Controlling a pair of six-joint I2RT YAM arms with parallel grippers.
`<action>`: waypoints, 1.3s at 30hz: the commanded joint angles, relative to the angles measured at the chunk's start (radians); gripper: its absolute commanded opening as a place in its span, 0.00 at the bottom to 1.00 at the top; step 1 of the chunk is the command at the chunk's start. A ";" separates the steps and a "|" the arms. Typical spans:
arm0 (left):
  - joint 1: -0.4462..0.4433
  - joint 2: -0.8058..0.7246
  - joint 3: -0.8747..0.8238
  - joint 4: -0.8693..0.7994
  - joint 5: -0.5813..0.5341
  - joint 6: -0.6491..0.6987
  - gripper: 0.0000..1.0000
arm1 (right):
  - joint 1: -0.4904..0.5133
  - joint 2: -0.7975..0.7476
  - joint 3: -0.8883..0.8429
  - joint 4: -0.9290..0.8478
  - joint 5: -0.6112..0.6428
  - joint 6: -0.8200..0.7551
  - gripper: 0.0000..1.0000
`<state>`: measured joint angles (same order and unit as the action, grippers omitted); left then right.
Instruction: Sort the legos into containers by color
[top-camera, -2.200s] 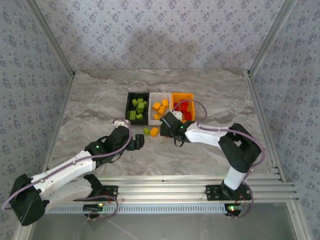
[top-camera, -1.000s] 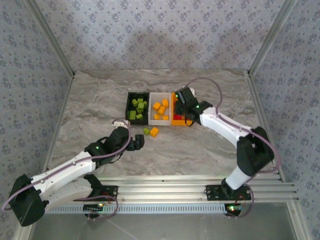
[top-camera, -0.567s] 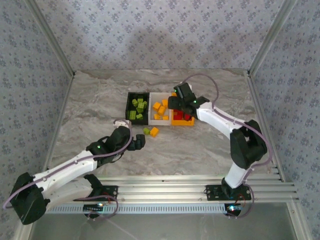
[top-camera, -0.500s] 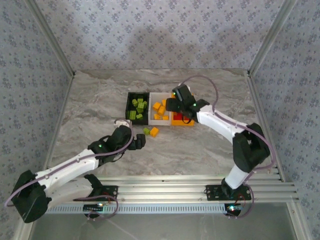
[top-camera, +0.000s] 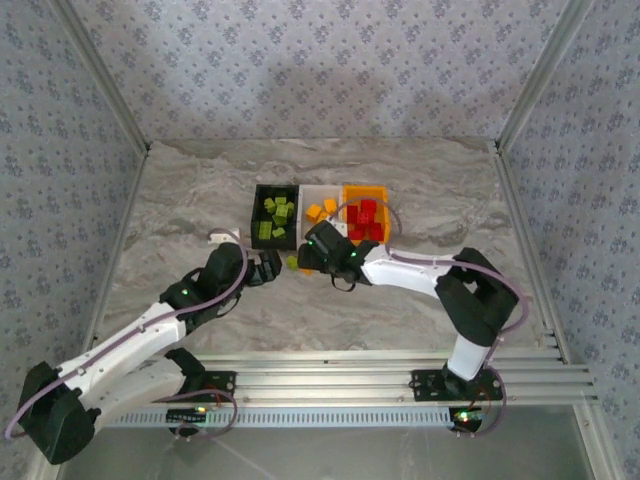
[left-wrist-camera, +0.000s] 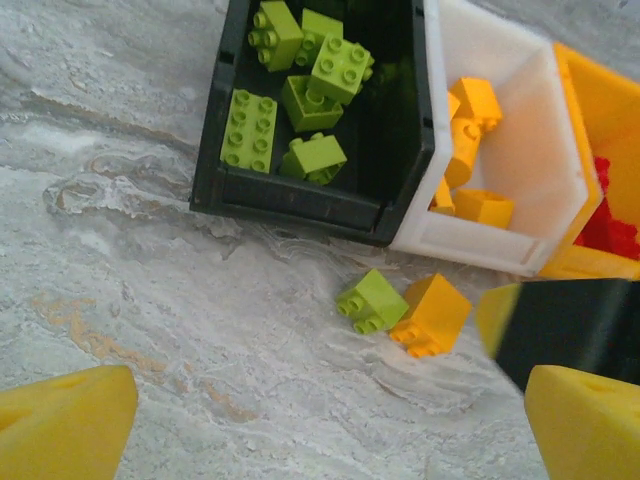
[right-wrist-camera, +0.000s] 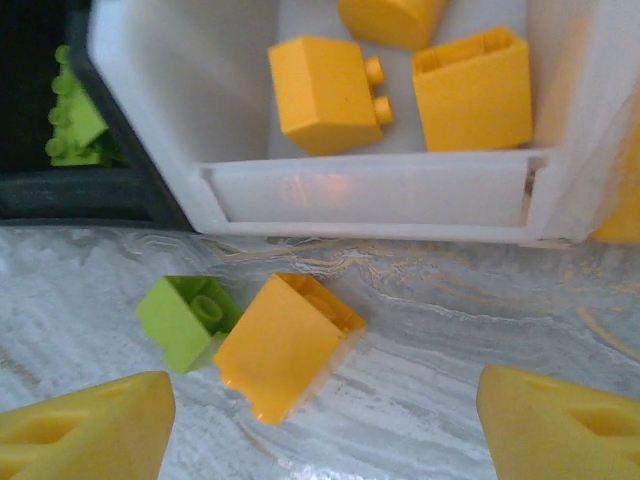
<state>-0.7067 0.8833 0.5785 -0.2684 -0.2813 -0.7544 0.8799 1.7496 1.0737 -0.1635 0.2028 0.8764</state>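
Observation:
Two loose legos lie side by side on the table just in front of the bins: a lime green one (left-wrist-camera: 372, 300) (right-wrist-camera: 185, 320) and an orange-yellow one (left-wrist-camera: 430, 315) (right-wrist-camera: 285, 345). The black bin (top-camera: 257, 215) (left-wrist-camera: 290, 200) holds green legos, the white bin (top-camera: 322, 192) (right-wrist-camera: 370, 195) holds orange-yellow ones, and the orange bin (top-camera: 365, 188) holds red ones. My right gripper (top-camera: 312, 250) (right-wrist-camera: 320, 430) hovers open just above the loose pair, holding nothing. My left gripper (top-camera: 270, 268) (left-wrist-camera: 320, 430) is open and empty, a little to their near left.
The marble table (top-camera: 200, 200) is fenced by metal rails at the sides and near edge. The tip of my right gripper's finger (left-wrist-camera: 560, 330) reaches into the left wrist view close to the orange-yellow lego, so both grippers crowd the same spot.
My right gripper opened over the orange bin, then swung back down to the loose pair in front of the white bin. My left gripper moved forward and left a little.

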 joint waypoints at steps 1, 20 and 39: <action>0.007 -0.030 -0.026 -0.047 -0.022 -0.020 0.99 | 0.012 0.055 0.068 -0.002 0.055 0.057 0.80; 0.007 -0.073 -0.057 -0.026 -0.012 -0.001 0.99 | 0.041 0.120 0.033 -0.132 0.044 0.106 0.49; 0.006 0.005 -0.015 -0.023 0.014 0.025 0.99 | 0.040 -0.168 -0.143 -0.215 0.085 -0.015 0.71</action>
<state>-0.7067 0.8848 0.5251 -0.2905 -0.2760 -0.7422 0.9146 1.5745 0.9150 -0.3283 0.2756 0.8822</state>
